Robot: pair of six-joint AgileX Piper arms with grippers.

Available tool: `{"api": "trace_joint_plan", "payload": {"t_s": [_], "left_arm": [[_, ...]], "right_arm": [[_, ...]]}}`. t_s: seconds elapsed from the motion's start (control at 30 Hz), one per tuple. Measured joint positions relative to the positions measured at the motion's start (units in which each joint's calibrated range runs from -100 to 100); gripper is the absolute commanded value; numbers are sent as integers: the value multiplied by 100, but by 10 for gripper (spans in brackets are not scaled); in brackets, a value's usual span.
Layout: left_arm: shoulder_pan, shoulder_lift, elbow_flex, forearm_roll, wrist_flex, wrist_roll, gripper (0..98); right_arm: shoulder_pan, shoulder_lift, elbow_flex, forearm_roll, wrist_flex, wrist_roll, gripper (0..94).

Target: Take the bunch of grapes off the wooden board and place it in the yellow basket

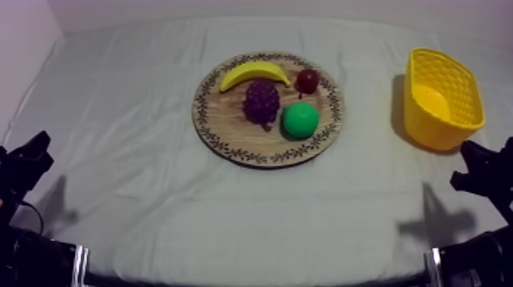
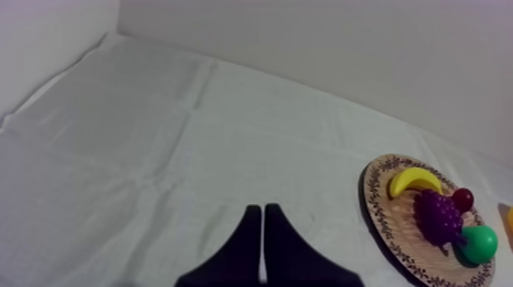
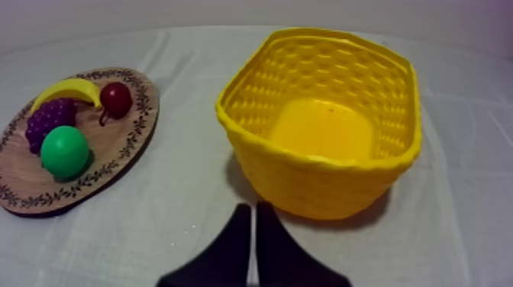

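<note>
A purple bunch of grapes (image 1: 261,101) lies in the middle of the round wooden board (image 1: 229,126) at the table's centre. The empty yellow basket (image 1: 435,130) stands at the far right. My left gripper (image 1: 37,145) rests low at the left edge, far from the board; its own view shows the fingers together as a narrow wedge (image 2: 262,207), with the grapes (image 2: 439,216) far off. My right gripper (image 1: 469,153) sits just in front of the basket, also shut on nothing (image 3: 253,206), facing the basket wall (image 3: 321,183). The grapes (image 3: 50,118) lie on the board (image 3: 114,145) beyond.
On the board a banana (image 1: 254,73) lies behind the grapes, a small red fruit (image 1: 308,80) sits at the back right, and a round green fruit (image 1: 300,120) touches the grapes' right side. Bare cloth spans between board and basket.
</note>
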Motion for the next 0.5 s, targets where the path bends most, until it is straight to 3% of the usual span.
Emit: {"api": "trace_joint_plan", "payload": {"t_s": [0.3, 0.5], "left_arm": [[0, 0, 0, 0, 0, 0, 1], [0, 0, 0, 0, 0, 0, 1]], "right_arm": [[34, 0, 0, 0, 0, 476, 6], [34, 0, 0, 0, 16, 549, 6]]}}
